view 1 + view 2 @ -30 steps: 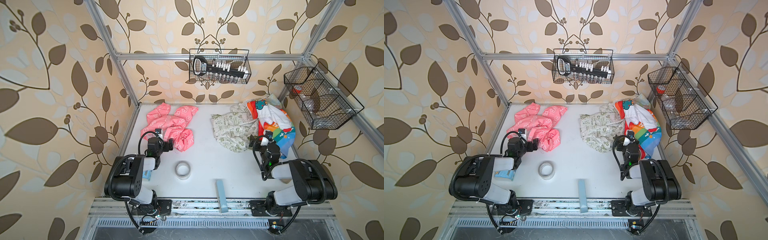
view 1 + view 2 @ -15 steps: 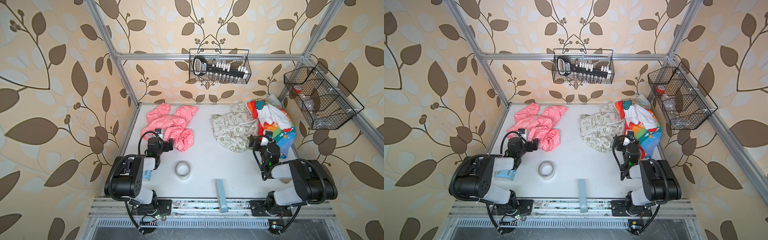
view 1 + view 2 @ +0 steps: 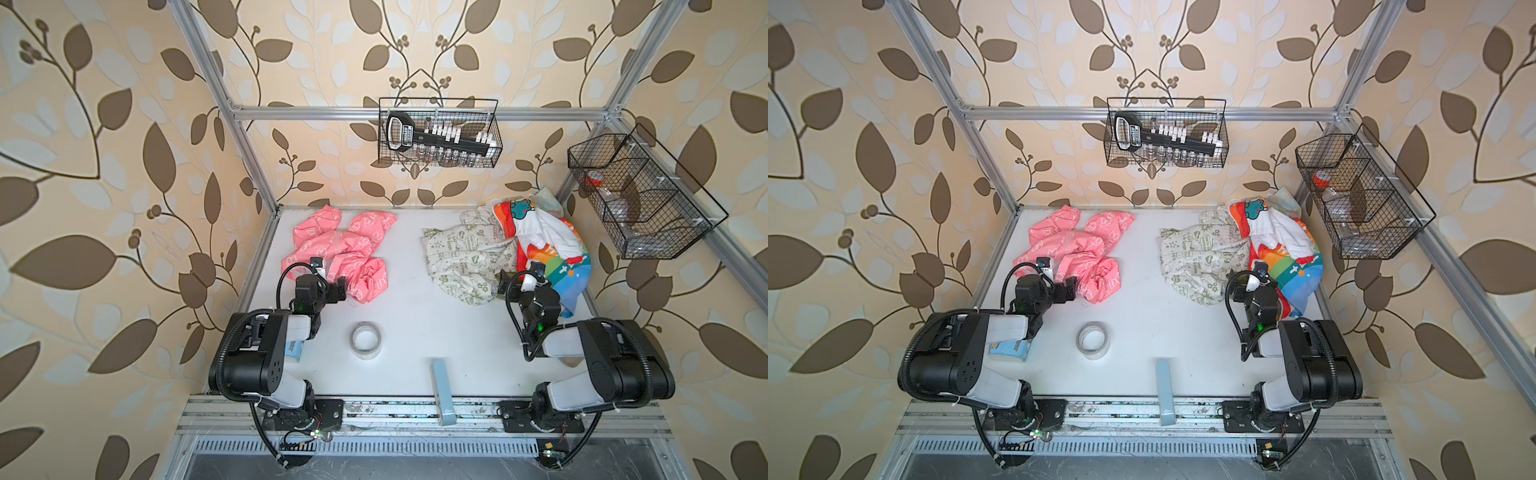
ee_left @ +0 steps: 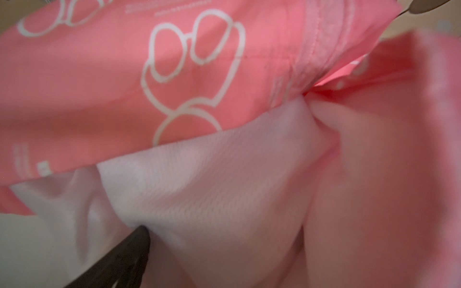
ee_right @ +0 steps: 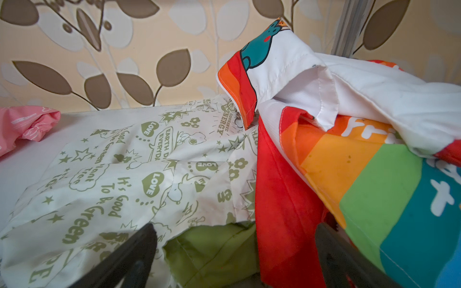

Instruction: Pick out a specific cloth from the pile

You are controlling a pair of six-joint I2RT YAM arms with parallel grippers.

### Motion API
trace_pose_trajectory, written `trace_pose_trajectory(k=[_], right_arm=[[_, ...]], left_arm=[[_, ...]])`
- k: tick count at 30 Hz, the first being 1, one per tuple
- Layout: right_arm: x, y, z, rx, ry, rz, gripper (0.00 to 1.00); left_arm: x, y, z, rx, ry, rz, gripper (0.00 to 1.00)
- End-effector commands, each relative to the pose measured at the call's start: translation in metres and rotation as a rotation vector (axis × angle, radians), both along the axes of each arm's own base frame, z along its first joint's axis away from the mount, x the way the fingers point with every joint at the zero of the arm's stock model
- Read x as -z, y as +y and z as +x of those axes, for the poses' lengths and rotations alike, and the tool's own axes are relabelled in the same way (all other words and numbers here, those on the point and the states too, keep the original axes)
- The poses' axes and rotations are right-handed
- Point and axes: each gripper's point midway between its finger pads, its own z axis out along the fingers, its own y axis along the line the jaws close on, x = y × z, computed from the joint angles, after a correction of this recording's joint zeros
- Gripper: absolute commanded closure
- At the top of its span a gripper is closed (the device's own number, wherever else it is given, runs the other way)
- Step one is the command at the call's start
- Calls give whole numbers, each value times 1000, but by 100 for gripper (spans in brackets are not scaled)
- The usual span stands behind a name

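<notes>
The salmon-pink cloth (image 3: 336,249) (image 3: 1075,249) with white outline shapes lies crumpled at the back left of the white table, well apart from the pile (image 3: 511,245) (image 3: 1246,245) at the back right. My left gripper (image 3: 340,288) (image 3: 1070,289) sits at the cloth's near edge. The left wrist view is filled by the cloth (image 4: 199,74) and its pale lining. One black finger (image 4: 124,256) stands wide to the side and the other is covered, so the jaws are open. My right gripper (image 3: 519,276) (image 5: 235,229) is open at the pile's near edge, where cream and red fabric meet.
In the pile, a cream green-printed cloth (image 5: 124,174) lies beside a rainbow-striped one (image 5: 374,187). A tape roll (image 3: 365,340), a blue-grey bar (image 3: 440,390) and a small blue packet (image 3: 294,351) lie near the front. Wire baskets (image 3: 440,133) (image 3: 636,199) hang on the walls.
</notes>
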Motion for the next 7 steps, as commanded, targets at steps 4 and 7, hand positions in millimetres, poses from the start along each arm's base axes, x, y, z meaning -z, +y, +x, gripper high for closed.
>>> trace_pose_trajectory(k=[4, 7], right_arm=[[-2, -5, -1, 23, -15, 9, 0], [-2, -4, -1, 22, -15, 9, 1]], left_arm=[[-8, 0, 7, -3, -21, 12, 1], [-9, 0, 7, -4, -24, 14, 1]])
